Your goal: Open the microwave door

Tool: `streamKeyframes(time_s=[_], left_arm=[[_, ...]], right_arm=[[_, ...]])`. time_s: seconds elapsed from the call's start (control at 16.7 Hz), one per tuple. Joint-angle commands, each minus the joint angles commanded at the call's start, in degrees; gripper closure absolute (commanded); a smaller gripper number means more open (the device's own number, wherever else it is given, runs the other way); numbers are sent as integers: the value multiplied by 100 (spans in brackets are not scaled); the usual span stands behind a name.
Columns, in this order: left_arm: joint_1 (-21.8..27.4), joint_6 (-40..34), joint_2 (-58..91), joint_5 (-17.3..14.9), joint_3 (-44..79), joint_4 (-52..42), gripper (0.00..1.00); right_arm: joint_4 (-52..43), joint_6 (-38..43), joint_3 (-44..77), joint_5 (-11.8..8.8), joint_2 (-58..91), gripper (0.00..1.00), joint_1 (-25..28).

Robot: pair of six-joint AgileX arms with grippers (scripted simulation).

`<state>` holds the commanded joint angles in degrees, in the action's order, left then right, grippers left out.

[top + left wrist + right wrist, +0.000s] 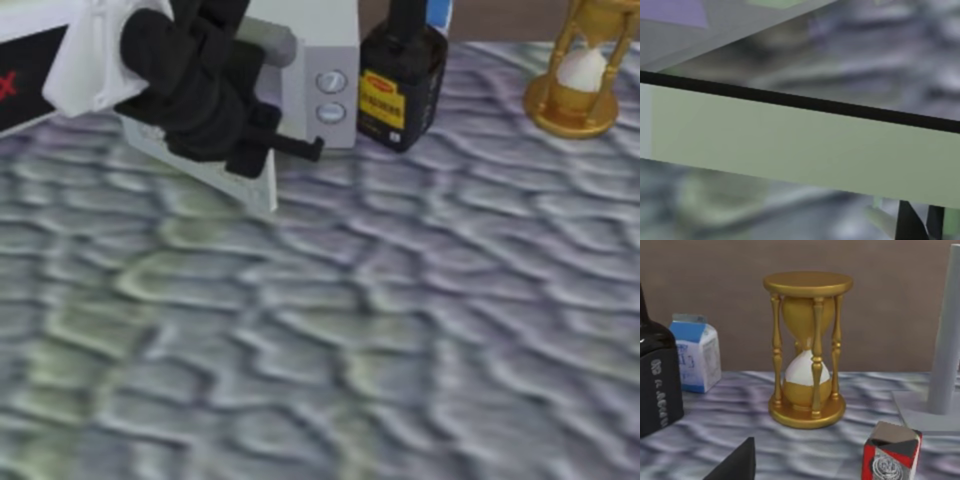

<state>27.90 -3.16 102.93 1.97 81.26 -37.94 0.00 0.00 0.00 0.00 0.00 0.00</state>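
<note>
Close under the top camera, left gripper (262,150) sits against the swung-out microwave door (215,172); finger state unclear, right arm unseen

Gold hourglass (807,350), black bottle (402,85), light-grey microwave door (215,170).

Rippled grey-lilac table (400,330), microwave (320,60), dark bottle (400,85), gold hourglass (580,75), perhaps milk carton (695,357)
</note>
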Motion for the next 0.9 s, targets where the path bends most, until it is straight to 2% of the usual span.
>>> streamKeyframes(time_s=[0.48,0.9], left_arm=[[22,-1,5,-46,-25,8,100],[-263,799,-388,-464,-496,57,100]], right_arm=[[0,0,0,0,0,0,0],[0,0,0,0,0,0,0]])
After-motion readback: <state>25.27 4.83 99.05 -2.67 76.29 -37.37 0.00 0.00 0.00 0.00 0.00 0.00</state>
